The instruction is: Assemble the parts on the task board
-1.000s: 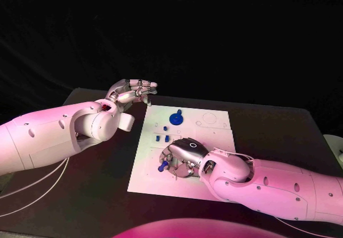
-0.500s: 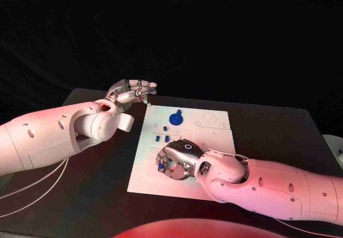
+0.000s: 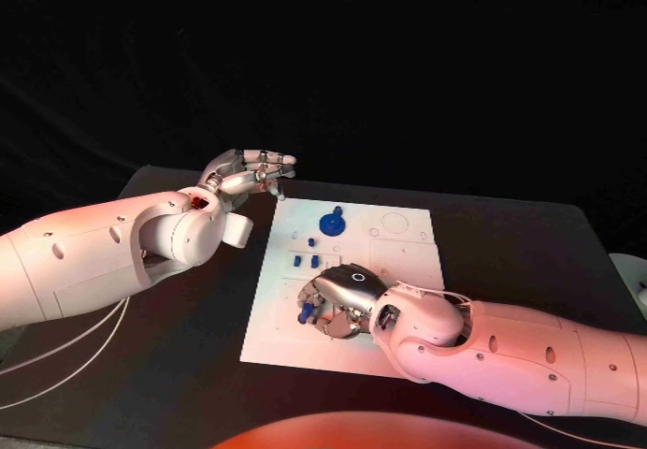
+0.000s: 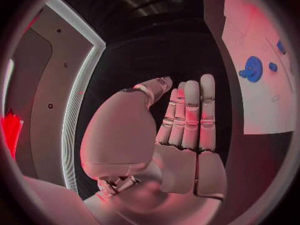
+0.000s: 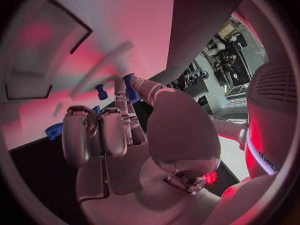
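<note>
Left hand [image 3: 252,172] parked off the task board's [image 3: 405,257] far left corner, fingers straight and side by side, holding nothing; I judge it kept clear so the board stays reachable. Large blue part [image 3: 332,224] stands near the board's far edge, small blue parts [image 3: 305,253] below it toward the middle. Right hand [image 3: 340,297] crouches over the board's near-left area, palm down, fingers curled, pinching a small blue piece [image 5: 129,88] between fingertips, I believe to seat it. My right forearm angles in from the near right corner.
</note>
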Available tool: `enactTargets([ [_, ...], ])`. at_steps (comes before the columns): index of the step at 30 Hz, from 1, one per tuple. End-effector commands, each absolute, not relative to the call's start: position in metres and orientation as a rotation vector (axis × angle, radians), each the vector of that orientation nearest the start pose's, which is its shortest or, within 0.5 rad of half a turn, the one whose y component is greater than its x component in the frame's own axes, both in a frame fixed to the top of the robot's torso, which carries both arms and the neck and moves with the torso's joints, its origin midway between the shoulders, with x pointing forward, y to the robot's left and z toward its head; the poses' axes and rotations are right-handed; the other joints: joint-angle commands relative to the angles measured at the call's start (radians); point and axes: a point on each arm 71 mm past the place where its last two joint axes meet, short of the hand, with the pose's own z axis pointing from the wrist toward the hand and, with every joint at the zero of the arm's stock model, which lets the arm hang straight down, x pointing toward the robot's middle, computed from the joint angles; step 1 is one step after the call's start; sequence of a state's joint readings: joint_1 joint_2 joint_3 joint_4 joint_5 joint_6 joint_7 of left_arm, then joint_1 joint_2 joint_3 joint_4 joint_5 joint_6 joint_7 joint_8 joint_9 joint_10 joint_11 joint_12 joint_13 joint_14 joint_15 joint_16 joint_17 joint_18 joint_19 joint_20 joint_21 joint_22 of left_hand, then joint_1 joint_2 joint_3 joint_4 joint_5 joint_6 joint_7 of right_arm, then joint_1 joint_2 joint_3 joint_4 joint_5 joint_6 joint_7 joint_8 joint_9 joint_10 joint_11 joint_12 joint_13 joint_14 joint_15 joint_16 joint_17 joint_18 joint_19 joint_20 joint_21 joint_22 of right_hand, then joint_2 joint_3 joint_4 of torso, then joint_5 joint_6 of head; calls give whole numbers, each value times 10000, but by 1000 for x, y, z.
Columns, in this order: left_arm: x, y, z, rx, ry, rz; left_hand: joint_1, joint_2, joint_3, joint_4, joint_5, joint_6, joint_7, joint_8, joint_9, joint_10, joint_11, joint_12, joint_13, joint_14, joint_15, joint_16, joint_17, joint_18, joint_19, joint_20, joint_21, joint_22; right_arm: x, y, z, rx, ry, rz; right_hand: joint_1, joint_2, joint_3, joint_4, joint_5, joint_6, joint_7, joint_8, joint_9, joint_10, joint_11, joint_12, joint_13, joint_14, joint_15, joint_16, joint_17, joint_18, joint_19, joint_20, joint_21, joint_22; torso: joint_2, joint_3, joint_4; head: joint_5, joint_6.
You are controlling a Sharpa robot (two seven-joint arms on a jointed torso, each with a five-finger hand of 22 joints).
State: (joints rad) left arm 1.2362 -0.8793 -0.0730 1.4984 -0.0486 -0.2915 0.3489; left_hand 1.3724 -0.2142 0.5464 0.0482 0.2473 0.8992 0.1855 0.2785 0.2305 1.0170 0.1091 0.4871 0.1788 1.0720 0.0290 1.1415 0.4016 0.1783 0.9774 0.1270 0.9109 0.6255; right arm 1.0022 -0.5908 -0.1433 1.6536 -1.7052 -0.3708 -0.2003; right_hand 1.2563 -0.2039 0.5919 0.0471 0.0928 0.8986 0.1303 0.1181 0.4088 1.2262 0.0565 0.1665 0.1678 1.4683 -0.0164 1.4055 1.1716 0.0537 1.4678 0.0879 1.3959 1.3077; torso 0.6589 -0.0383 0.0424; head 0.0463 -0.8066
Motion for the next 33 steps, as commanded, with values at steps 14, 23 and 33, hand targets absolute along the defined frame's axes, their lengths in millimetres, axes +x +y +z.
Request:
enactTargets([
  [14,495,236,-175,-10742,14516,-14759,-9,113,-50,-19,-13,-45,-31,-9,0,-111,-8,57,25,-16,58,-43,-18,60,26,26,-70,-17,360,-48,-258,-3546,16208,10042,-49,-405,-1143,224,190,-2077,-359,-487,-622,-139,-121,113,244,295,-141,-13,-90,-150,361,-138,4,1915,-10,-3,-16,-48,60],
  [23,495,237,-176,-10756,14537,-14742,-9,113,-50,-19,-13,-45,-31,-9,0,-111,-8,57,25,-16,58,-43,-18,60,26,26,-70,-17,360,-52,-258,-3480,16319,10078,202,-256,-1264,265,197,-1057,-85,-114,-325,-134,-93,162,322,297,-126,-17,-127,-154,372,-138,6,1929,-6,-7,2,-73,67],
  [33,495,237,-176,-10764,14557,-14740,18,123,-41,-33,-10,-42,-36,-3,1,-114,-14,75,32,-18,53,-42,-18,62,29,24,-72,-18,362,-49,-262,-3746,16745,9962,259,-246,-1266,287,187,-837,4,2,-306,-272,-28,105,320,286,-76,-29,-162,-140,343,-104,-74,1904,-11,-21,19,-102,54],
])
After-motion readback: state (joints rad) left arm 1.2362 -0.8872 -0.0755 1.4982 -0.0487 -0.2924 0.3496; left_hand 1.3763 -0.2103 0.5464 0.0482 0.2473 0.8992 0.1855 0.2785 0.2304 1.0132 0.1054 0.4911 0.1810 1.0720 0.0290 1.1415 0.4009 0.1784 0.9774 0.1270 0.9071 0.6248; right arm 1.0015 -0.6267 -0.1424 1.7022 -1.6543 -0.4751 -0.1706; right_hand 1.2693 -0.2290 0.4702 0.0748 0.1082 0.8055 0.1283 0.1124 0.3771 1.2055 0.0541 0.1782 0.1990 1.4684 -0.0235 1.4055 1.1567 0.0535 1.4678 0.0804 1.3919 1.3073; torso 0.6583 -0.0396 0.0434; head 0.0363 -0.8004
